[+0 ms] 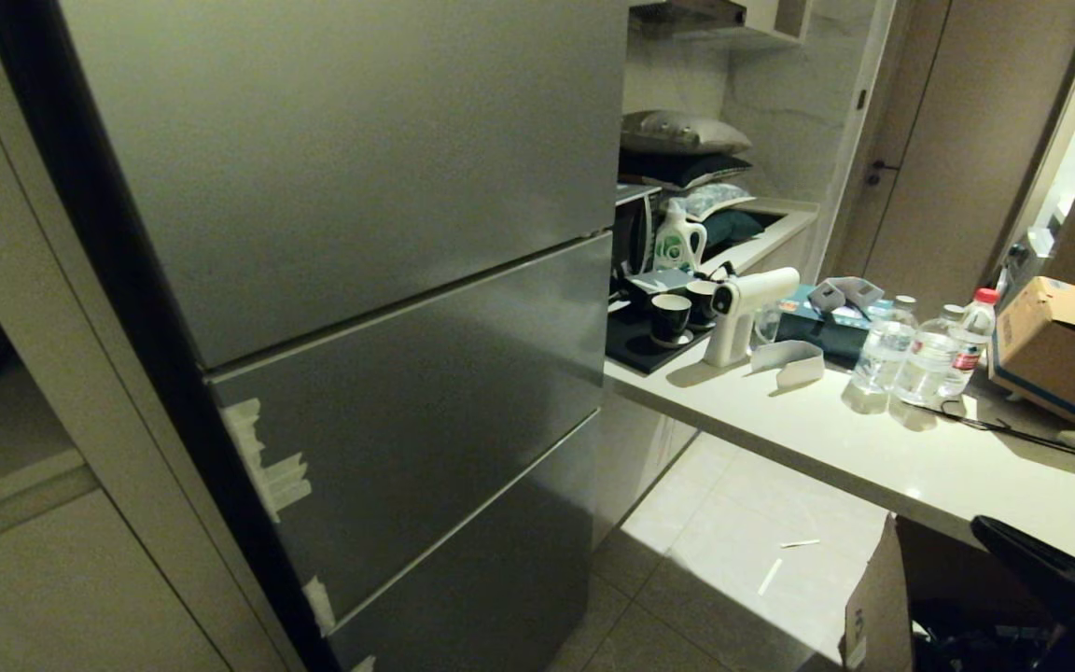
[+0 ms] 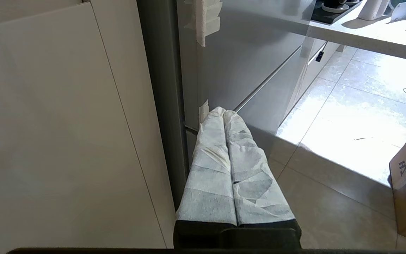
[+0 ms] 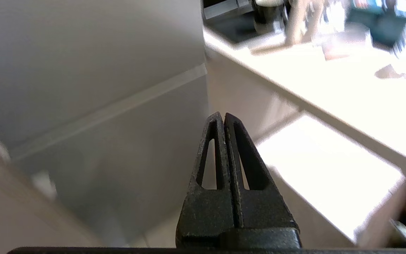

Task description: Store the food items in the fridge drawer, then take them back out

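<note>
Grey steel fridge panels (image 1: 388, 280) fill the head view, all closed, hiding the drawer and food; water bottles (image 1: 920, 359) stand on the surface (image 1: 873, 448). Left wrist: left tool (image 2: 224, 112), paper-wrapped, pressed together. Right wrist: right tool (image 3: 223, 115) together, empty, background blurred.

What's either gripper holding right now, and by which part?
Nothing. The left gripper and right gripper are both shut with nothing between their fingers, near the closed fridge.

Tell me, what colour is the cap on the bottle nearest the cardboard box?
Red. The cap shows best in the head view.
</note>
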You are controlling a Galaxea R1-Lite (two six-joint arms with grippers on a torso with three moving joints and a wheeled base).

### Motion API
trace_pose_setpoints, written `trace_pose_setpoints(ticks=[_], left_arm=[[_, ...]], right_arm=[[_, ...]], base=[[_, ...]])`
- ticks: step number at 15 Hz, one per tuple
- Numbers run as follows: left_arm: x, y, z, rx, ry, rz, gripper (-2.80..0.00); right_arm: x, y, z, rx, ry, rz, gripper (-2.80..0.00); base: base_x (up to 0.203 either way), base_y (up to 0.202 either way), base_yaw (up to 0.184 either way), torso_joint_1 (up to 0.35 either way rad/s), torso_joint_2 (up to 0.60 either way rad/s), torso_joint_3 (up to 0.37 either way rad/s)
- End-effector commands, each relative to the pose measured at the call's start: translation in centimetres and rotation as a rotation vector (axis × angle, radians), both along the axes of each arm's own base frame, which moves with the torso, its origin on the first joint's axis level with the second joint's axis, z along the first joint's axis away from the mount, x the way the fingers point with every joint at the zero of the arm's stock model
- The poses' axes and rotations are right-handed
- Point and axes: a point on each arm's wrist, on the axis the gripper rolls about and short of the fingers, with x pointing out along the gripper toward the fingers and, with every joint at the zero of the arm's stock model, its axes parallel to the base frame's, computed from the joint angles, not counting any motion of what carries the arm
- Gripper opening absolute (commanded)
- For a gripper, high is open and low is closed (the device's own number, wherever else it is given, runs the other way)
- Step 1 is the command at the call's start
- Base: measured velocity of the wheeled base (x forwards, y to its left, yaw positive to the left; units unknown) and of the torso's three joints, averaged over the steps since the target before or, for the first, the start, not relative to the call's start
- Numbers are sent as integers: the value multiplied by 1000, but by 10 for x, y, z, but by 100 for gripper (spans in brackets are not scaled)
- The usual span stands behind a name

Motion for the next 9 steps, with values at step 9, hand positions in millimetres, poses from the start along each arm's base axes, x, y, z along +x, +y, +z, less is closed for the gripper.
trace_pose_setpoints(ticks=[9], left_arm=[[0, 0, 0, 0, 1, 1, -280]], right_arm=[[-113, -25, -48, -78, -176, -11, -280]], base=[[0, 0, 0, 0, 0, 0]])
